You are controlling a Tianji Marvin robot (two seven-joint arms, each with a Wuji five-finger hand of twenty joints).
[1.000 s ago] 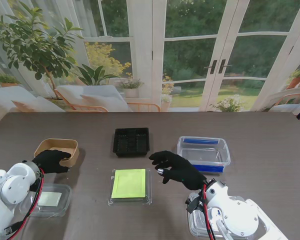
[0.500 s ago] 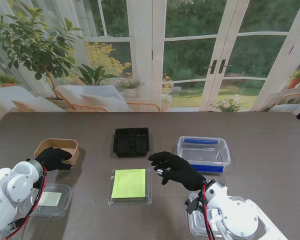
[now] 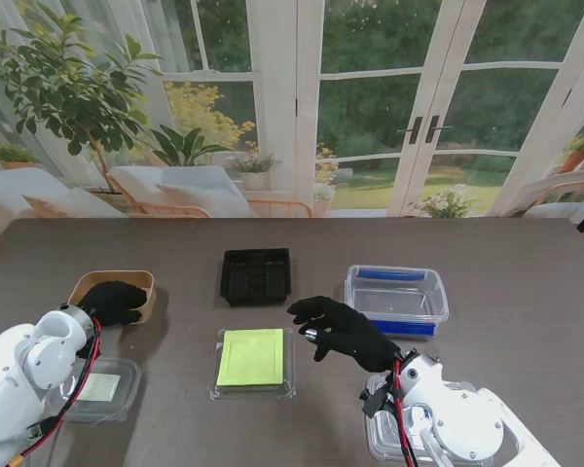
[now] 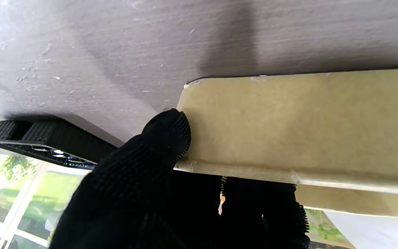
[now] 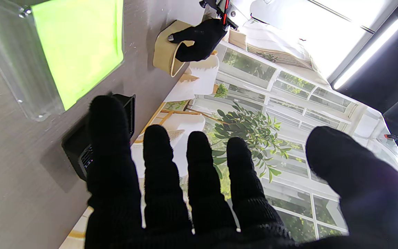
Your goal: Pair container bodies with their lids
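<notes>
left hand (image 3: 112,301) gripping kraft box (image 3: 127,282) rim

The clear flat plastic container with a lime-green sheet (image 3: 252,361) is the landmark on the counter (image 3: 526,263). Directly behind it lies the black compartmented plastic tray (image 3: 256,275). The tan paper bowl (image 3: 136,288) lies behind-left, the clear rectangular blue-edged tub (image 3: 397,297) behind-right, and the clear shallow plastic tray (image 3: 102,387) left.
</notes>
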